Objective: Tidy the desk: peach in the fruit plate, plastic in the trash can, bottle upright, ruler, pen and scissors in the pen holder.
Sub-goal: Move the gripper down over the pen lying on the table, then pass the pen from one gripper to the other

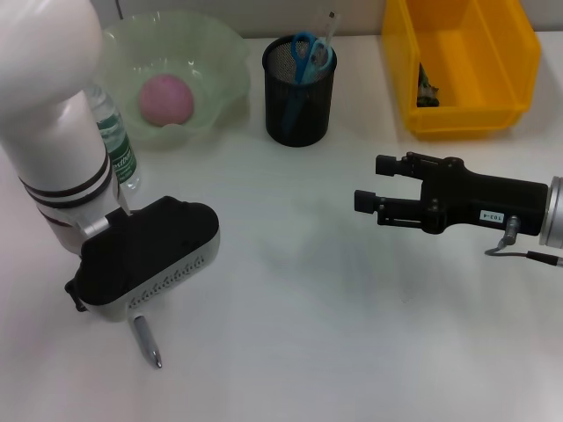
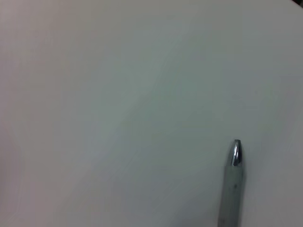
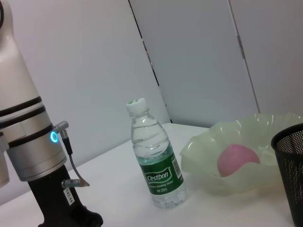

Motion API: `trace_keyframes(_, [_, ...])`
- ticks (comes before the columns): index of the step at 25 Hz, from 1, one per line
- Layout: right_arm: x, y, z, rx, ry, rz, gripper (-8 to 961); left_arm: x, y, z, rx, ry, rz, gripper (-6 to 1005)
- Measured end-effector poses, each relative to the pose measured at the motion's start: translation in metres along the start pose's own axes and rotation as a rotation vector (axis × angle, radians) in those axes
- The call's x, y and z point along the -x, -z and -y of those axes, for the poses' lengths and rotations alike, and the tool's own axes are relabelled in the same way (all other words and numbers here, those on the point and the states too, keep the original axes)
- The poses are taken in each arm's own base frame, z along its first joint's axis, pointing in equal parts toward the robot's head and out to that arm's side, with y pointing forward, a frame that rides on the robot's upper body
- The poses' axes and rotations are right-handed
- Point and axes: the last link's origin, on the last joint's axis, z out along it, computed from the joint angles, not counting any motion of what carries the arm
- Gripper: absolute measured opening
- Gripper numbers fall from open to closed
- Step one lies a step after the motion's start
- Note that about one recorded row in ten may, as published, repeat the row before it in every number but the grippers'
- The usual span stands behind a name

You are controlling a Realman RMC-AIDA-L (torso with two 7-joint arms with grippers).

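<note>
Three containers: fruit plate, pen holder and yellow bin, all along the far side of my desk.
Fruit plate: pale green, wavy-rimmed, far left — the pink peach sits in its middle.
Pen holder: black mesh cup just right of the plate; blue-handled scissors and a clear ruler stand in it.
Yellow bin: far right, with a small dark scrap against its left inner wall; I cannot make out what it is.
Bottle: clear, upright, white cap on, beside the plate on its left; the green label reads "Cestbon", with smaller print below it that I cannot read.
Pen: silver-tipped, lying on the desk near the front left, its upper end hidden under my left wrist.
Left gripper: low over the pen — fingers hidden, so I cannot tell their state.
Right gripper: hovering above the desk at right, pointing left, fingers parted and holding nothing; a small white tag on its body is too small to read.
</note>
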Motion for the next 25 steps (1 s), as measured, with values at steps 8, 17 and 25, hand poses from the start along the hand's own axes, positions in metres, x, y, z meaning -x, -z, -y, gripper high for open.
trace_keyframes(8, [0.0005,0.0004,0.0004,-0.001,-0.008,0.000,810,-0.0009,-0.0014,0.0003,0.005,0.001,-0.002,250])
trace_keyframes(17, [0.0005,0.0010,0.0008,-0.002,-0.009,-0.001,810,-0.0019,-0.0018,0.0022,0.007,-0.002,-0.001,206])
trace_keyframes(25, [-0.0021,0.0039,0.0002,-0.006,-0.015,-0.002,809,0.0023,-0.0045,0.0038,-0.008,-0.003,0.024,167])
